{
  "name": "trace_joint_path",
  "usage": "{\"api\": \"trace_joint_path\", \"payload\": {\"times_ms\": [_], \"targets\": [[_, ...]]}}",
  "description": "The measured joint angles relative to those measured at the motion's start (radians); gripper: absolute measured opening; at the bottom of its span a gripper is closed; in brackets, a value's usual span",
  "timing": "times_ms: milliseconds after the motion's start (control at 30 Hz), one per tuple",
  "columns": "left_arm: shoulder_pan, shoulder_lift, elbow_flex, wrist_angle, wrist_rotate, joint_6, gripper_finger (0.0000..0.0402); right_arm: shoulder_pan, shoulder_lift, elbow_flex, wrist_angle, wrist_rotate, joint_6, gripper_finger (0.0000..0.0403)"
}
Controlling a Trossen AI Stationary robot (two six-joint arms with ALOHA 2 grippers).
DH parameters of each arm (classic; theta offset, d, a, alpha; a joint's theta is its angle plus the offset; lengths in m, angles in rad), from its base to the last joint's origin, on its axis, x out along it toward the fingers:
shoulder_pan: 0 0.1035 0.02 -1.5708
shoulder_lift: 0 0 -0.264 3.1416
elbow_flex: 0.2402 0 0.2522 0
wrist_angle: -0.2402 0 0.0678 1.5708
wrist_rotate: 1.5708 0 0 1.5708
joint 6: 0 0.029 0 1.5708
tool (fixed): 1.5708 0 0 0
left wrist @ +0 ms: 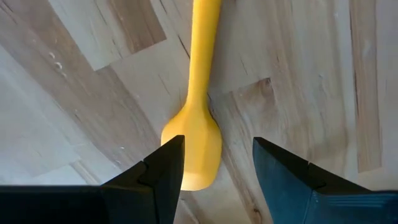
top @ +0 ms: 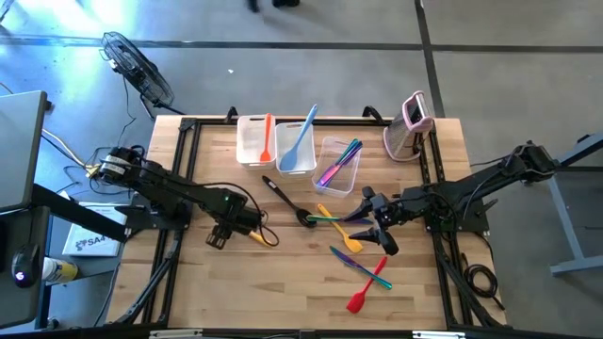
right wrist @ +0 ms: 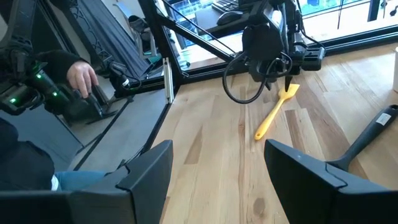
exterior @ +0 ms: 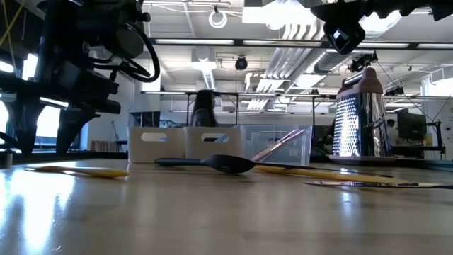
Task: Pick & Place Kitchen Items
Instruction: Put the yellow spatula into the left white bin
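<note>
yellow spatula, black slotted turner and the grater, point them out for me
yellow spatula (left wrist: 194,146), left wrist view, on its blade
black slotted turner (top: 287,199), high view, on its handle
grater (exterior: 356,120), low view, on its perforated metal face

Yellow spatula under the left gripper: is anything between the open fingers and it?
Nothing visible. The left gripper hangs directly over the yellow spatula, fingers open astride its blade end, with only bare table around it. The black ladle lies off to the side, clear of it.
</note>
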Motion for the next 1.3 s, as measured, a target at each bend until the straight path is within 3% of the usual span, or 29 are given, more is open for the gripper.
{"api": "trace_joint_path", "payload": {"times_ms": [467,667,800,1300], "targets": [[0.096,0.001,-0.036,0.059,-0.001,0.009,0.0184,0.000,0.000,0.000,0.001,0.002,-0.011,0.0247],[0.138,0.001,-0.036,0.063,0.074,0.044,0.0184,0.000,0.000,0.000,0.001,0.002,-0.012,0.0247],[0.137,0.001,-0.036,0.063,0.112,0.061,0.0184,0.000,0.000,0.000,0.001,0.003,-0.020,0.0247],[0.137,0.087,-0.052,0.094,0.086,0.062,0.0184,0.000,0.000,0.000,-0.007,0.003,-0.027,0.0247]]}}
